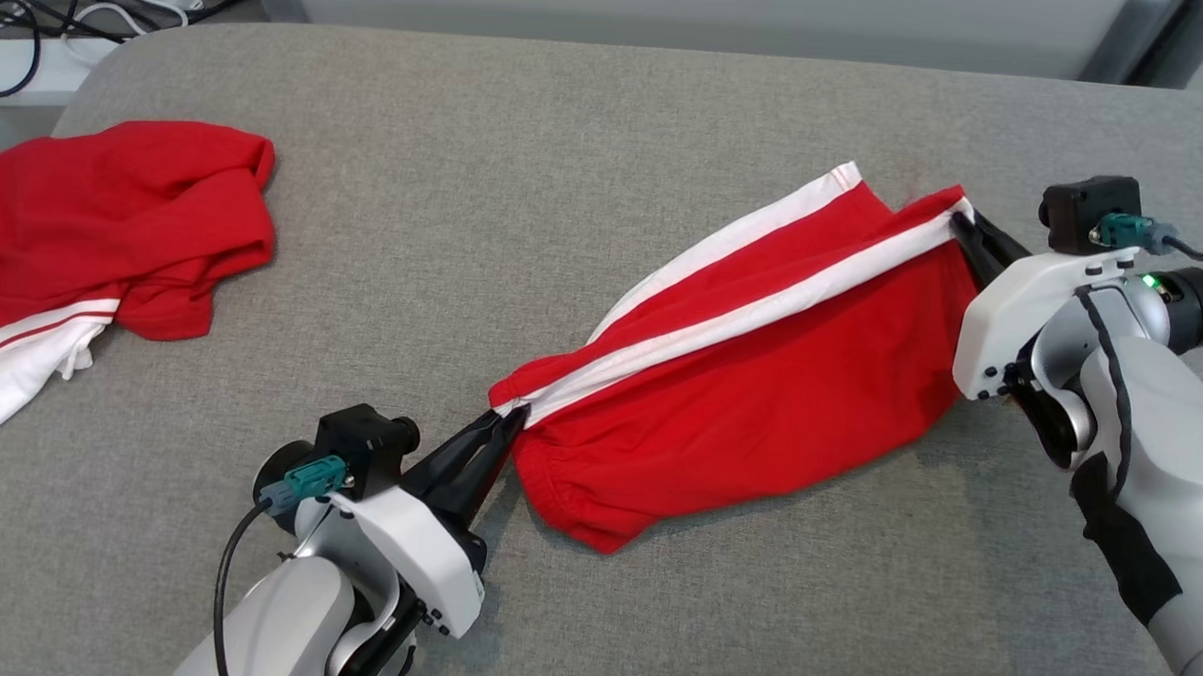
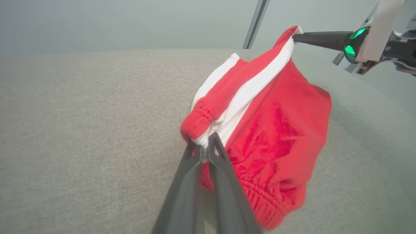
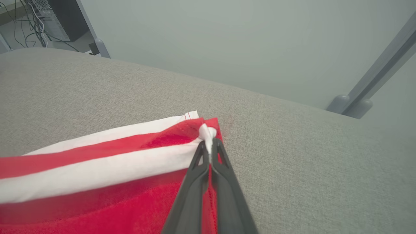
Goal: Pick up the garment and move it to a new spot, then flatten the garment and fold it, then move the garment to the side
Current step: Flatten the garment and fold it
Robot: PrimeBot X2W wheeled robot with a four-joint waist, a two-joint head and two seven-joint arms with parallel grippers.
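1. Head view, far left: a white plastic power strip (image 1: 41, 63) with dark cables lies on the floor beyond the corner of the grey fabric-covered counter (image 1: 568, 157).
2. A crumpled red and white cloth heap (image 1: 115, 221) rests at the counter's left edge, well apart from both arms.
3. At lower left of centre, the left tool (image 1: 507, 422) points up and to the right. Its two dark fingers are pinched narrow on the gathered elastic end of the red fabric garment with white stripes (image 1: 759, 404).
4. Left wrist view: the left tool (image 2: 204, 148) grips a white stripe where it meets the puckered red waistband. The garment (image 2: 279, 130) hangs beyond it, its lower folds sagging onto the counter.
5. The garment lies right of the counter's middle, stretched on a slant between the two tools, one white stripe drawn taut.
6. At upper right, the right tool (image 1: 961, 222) clamps the garment's far corner.
7. Right wrist view: the right tool (image 3: 208, 146) is closed tight on a bunched white stripe end, and the garment (image 3: 97, 182) spreads away to the left.
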